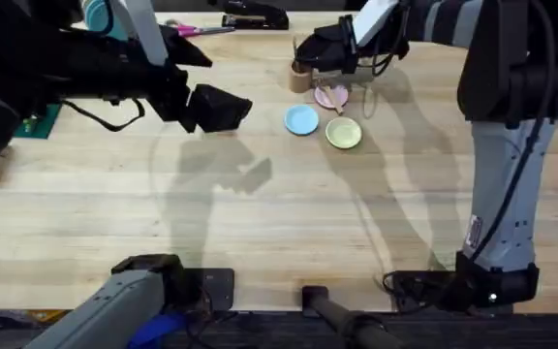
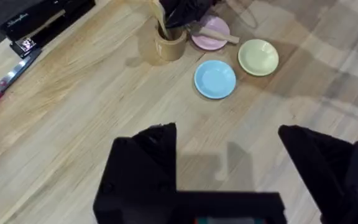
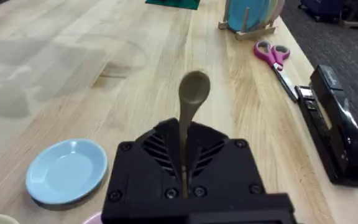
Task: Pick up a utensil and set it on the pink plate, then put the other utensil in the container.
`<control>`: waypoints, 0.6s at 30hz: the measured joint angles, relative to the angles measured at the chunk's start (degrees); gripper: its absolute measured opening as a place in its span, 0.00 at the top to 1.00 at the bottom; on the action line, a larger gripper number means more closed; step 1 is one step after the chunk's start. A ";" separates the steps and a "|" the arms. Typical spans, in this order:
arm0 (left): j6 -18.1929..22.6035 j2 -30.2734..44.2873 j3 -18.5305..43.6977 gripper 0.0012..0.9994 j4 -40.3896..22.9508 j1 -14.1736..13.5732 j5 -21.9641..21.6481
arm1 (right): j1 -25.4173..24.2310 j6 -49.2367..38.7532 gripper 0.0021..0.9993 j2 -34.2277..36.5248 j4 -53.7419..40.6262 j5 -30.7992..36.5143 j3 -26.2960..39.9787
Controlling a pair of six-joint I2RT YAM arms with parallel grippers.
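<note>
We see the right claw reaching across the far part of the desk, hanging directly above the container; from its own wrist view the claw is clamped on the spoon, the thin handle pinched between the fingers and the oval bowl pointing away from the camera. In the left wrist view the spoon's handle end dips into the mouth of the brown container, so the spoon stands nearly upright there while the claw grips it.

Just beside the container lies the pink plate, partly shaded by the right arm; the fork rests across it, its handle running out over the rim on the side towards the yellow plate. The blue plate sits near both, a little nearer to us than the pink one; the three plates are close together but we cannot say that any two touch.

The left claw hovers over bare desk, well apart from the plates, its two black fingers spread wide with nothing between them; in the overhead view it sits left of the blue plate.

Along the far edge of the desk we see a black stapler and pink-handled scissors; beyond them a rack holding a blue dish.
</note>
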 joint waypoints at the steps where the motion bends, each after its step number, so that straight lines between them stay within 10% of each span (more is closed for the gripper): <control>1: 0.00 -0.01 0.00 0.00 0.00 0.00 0.00 | 0.00 -0.02 0.97 0.00 0.04 -0.02 0.00; 7: 0.00 0.00 0.00 0.00 0.00 0.00 0.00 | 0.00 -0.18 0.68 0.00 -0.09 -0.02 0.00; 12: 0.00 0.00 0.00 0.00 0.00 0.00 0.00 | 0.00 -0.35 0.03 0.00 -0.05 -0.02 0.00; 18: 0.00 0.00 0.00 0.00 0.00 0.00 0.00 | 0.00 -0.42 0.00 0.00 -0.09 -0.02 0.00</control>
